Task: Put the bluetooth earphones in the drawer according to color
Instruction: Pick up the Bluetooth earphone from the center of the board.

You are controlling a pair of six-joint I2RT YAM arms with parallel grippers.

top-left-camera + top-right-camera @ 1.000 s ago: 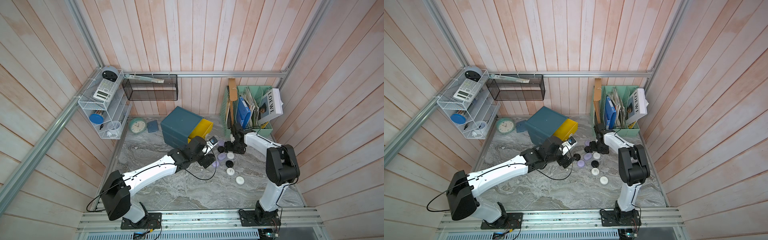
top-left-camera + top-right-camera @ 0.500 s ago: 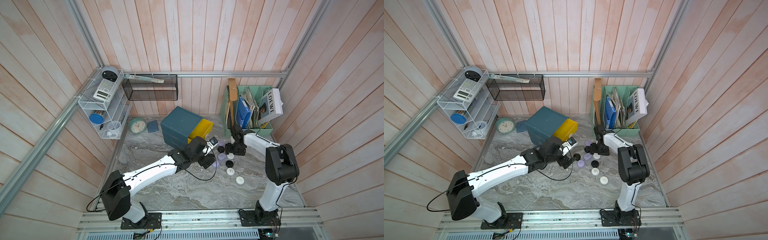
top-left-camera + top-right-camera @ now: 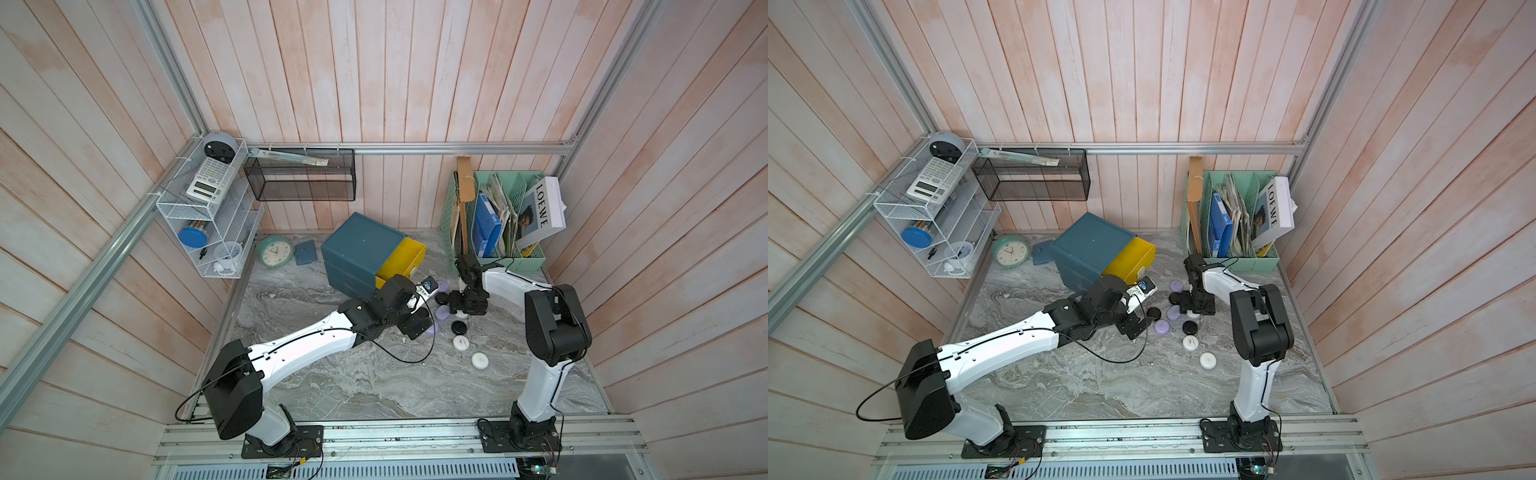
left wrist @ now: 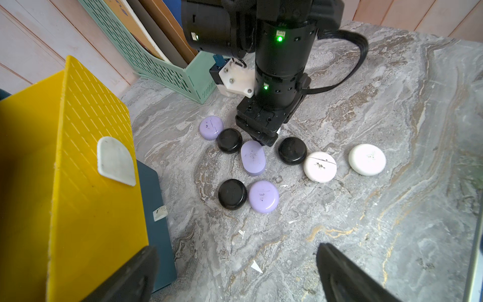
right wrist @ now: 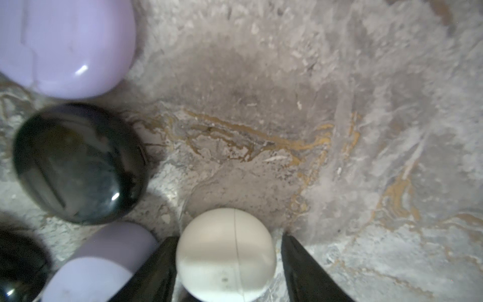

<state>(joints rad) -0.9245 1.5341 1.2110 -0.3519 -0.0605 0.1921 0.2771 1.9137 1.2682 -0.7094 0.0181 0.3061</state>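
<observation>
Beside the cabinet (image 3: 357, 245), its yellow drawer (image 3: 401, 255) pulled out, we count all nine earphone cases (image 4: 263, 196) unsorted on the surface (image 3: 332, 386), our right claw (image 5: 227, 236) spread around a white case (image 5: 226, 258), left claw (image 4: 236, 249) spread empty.

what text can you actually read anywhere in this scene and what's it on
"LOEWE": on the front cover of the white book standing in the mint file rack.
Clock numerals, calculator keys and blue folder label: too small to read.
</observation>
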